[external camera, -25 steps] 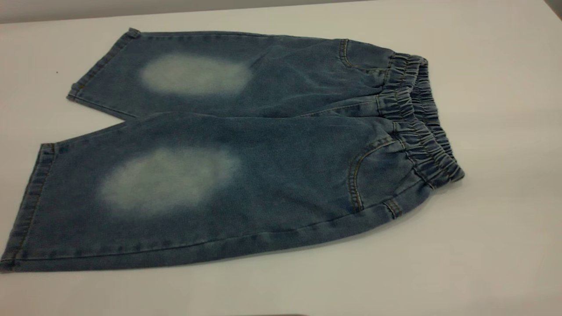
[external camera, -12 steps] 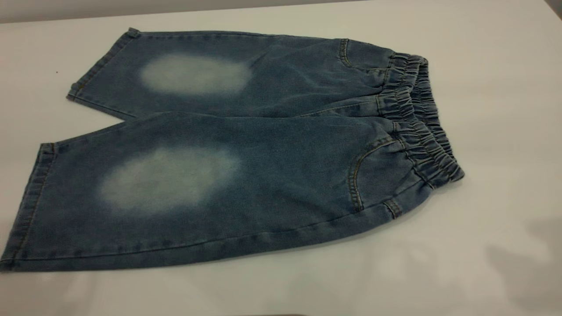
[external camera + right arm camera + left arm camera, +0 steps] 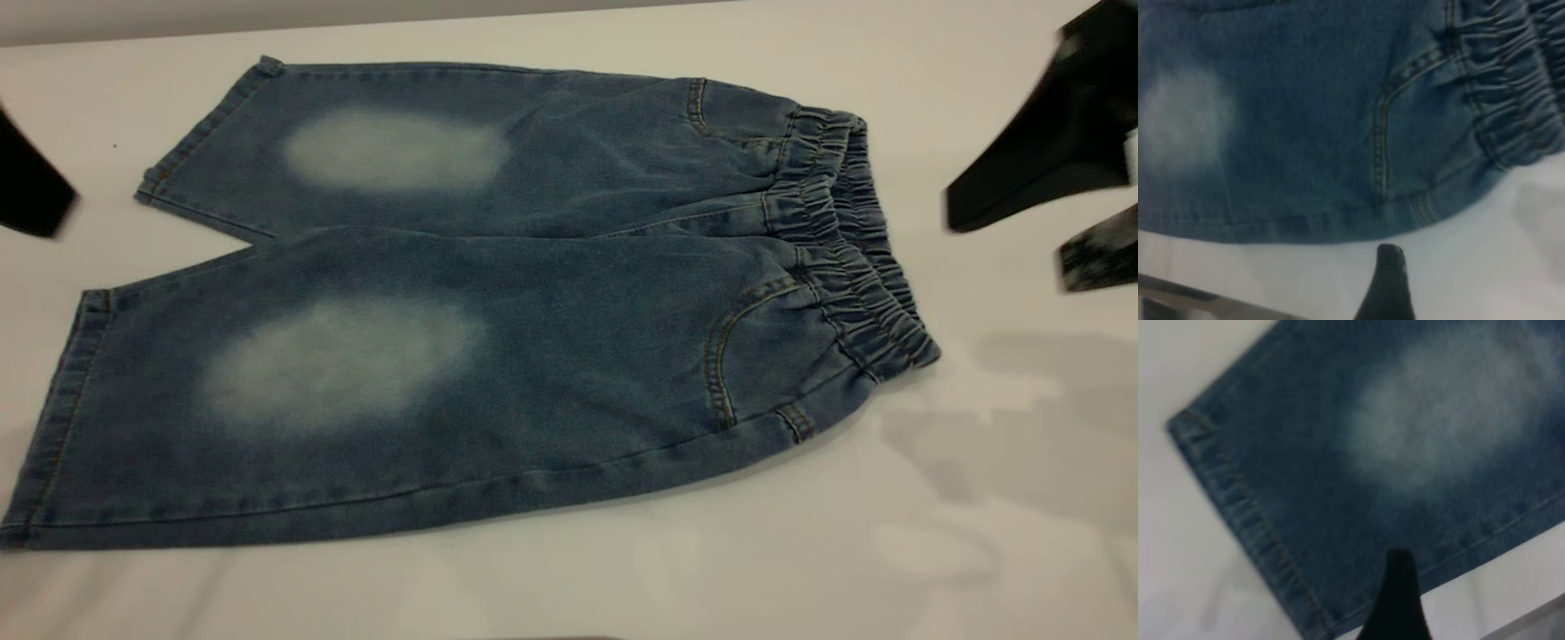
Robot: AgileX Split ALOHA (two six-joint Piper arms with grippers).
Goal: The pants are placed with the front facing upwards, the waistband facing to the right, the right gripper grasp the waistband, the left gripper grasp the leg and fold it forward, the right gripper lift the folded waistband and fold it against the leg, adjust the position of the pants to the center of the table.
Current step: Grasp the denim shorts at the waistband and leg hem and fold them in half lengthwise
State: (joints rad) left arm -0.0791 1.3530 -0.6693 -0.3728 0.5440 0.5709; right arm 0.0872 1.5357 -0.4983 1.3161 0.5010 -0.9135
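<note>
The pants point(image 3: 498, 302) lie flat and front up on the white table point(image 3: 978, 551), with both legs pointing left. Their ruched waistband point(image 3: 849, 240) is at the right. My right gripper point(image 3: 1009, 247) hovers open just right of the waistband, holding nothing. In the right wrist view one dark finger point(image 3: 1388, 283) hangs over bare table beside the near pocket point(image 3: 1405, 127) and the waistband point(image 3: 1511, 100). My left gripper point(image 3: 36, 200) enters at the left edge, beside the far leg's hem. In the left wrist view its one visible finger point(image 3: 1399, 600) sits over a leg's hem corner point(image 3: 1258, 520), touching nothing.
Bare white table surrounds the pants on all sides. The arms throw grey shadows on the table at the front right point(image 3: 1022, 444). The table's far edge point(image 3: 356, 25) runs along the top of the exterior view.
Both grippers have come into the exterior view, the left at the left edge and the right at the right edge. Their shadows have spread over the table. The pants have not moved.
</note>
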